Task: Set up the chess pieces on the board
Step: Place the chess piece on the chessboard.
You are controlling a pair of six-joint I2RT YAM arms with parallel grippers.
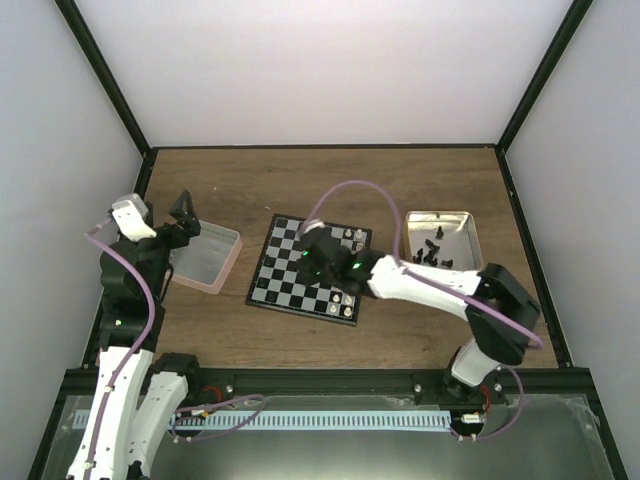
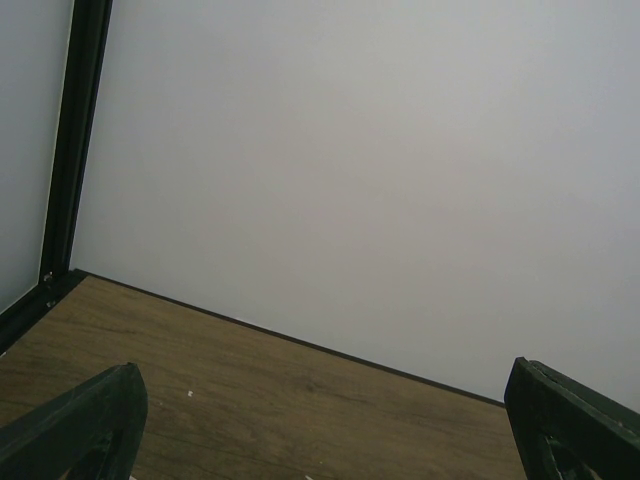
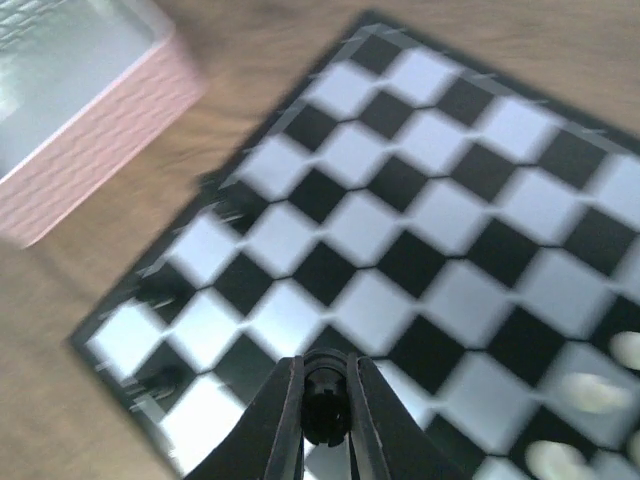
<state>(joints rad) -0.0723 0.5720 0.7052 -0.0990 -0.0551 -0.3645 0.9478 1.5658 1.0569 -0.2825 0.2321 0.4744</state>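
Right wrist view, bottom centre: right gripper (image 3: 325, 375) clamped on tiny black plastic chessman (image 3: 324, 415), over black-and-pale checked board (image 3: 400, 230). Probably light, slick, topple-prone; pinch its waist. Left gripper (image 2: 322, 400): fingers spread, empty.

Middle of the board (image 1: 280, 270) lies open; white chessmen (image 1: 352, 234) line its 3 o'clock edge, pink-rimmed box (image 1: 232, 262) sits near at 9 o'clock, right arm (image 1: 420, 285) lies across from 4.
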